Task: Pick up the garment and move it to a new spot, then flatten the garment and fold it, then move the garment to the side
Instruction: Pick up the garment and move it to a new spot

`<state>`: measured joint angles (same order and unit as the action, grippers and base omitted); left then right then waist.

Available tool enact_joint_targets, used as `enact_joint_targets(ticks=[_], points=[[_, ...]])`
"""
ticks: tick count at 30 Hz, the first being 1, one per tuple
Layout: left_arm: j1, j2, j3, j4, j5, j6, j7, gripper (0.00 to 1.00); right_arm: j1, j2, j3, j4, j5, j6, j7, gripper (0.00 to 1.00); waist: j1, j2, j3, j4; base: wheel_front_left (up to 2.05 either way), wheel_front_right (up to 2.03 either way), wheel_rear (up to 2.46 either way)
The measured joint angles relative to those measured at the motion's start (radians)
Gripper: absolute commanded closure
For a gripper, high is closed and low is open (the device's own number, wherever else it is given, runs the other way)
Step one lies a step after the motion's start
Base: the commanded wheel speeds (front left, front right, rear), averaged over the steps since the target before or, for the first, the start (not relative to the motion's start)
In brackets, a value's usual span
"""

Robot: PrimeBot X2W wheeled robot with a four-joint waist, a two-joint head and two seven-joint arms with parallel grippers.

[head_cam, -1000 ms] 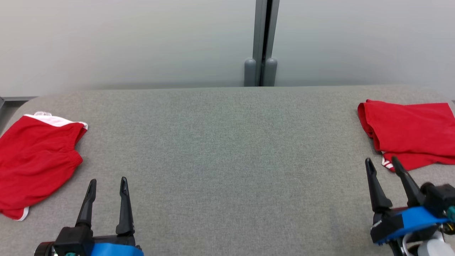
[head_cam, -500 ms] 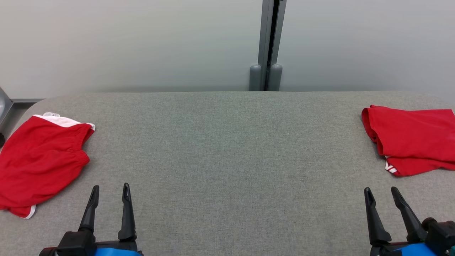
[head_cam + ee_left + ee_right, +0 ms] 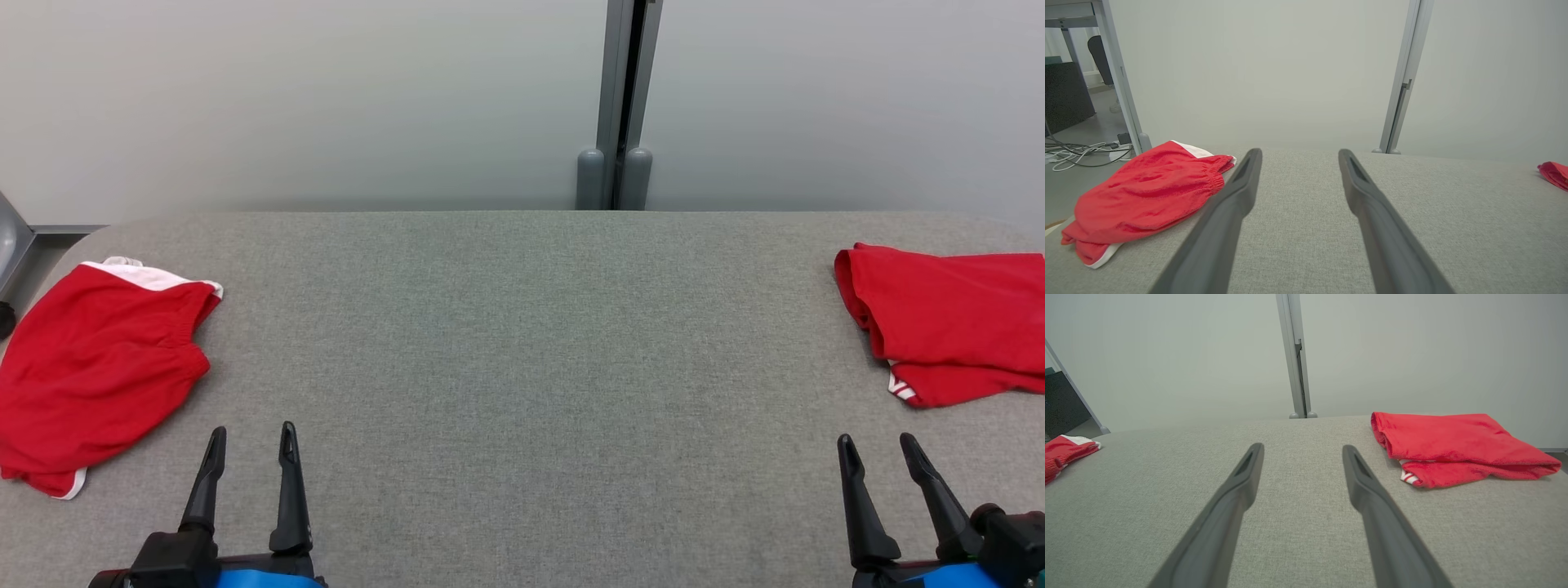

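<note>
Red cloth lies at both ends of the grey surface (image 3: 522, 343). At the left of the frame a loose red garment (image 3: 98, 367), with a white band and a gathered waist, sits rumpled close to the edge. At the right a folded red garment (image 3: 947, 322) rests in a neat stack. The left claw (image 3: 251, 430) at the lower left and the right claw (image 3: 875, 441) at the lower right both stand spread, pinching nothing, each near the garment on its side but apart from it.

Judging by how they lie, the rumpled one looks like the piece awaiting work. Several things could go wrong from here. A pinch on its top layer alone would likely lift it in a twisted bunch that is hard to flatten. A sideways drag could pull it over the left edge, which it sits close to. A careless sweep of the right claw could upset the folded stack.
</note>
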<state>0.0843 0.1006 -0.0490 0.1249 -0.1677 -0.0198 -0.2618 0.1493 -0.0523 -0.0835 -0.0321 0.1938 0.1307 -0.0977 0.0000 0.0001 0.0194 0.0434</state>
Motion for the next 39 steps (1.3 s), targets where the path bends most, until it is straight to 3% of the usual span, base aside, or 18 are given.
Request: enact_joint_targets(ticks=[13,39], points=[[-0.002,0.007,0.008,0.001,0.0,0.001,0.0,0.0,0.002,0.001,0.025,0.013,0.009,0.0,0.0,0.0,0.0,0.0,0.001,0.049,0.0,0.0,0.0],[0.001,0.042,0.033,-0.006,-0.017,0.02,0.0,0.0,0.001,0.002,0.054,0.062,0.024,0.0,-0.022,0.0,-0.0001,0.0,0.005,0.348,0.0,0.0,0.0]])
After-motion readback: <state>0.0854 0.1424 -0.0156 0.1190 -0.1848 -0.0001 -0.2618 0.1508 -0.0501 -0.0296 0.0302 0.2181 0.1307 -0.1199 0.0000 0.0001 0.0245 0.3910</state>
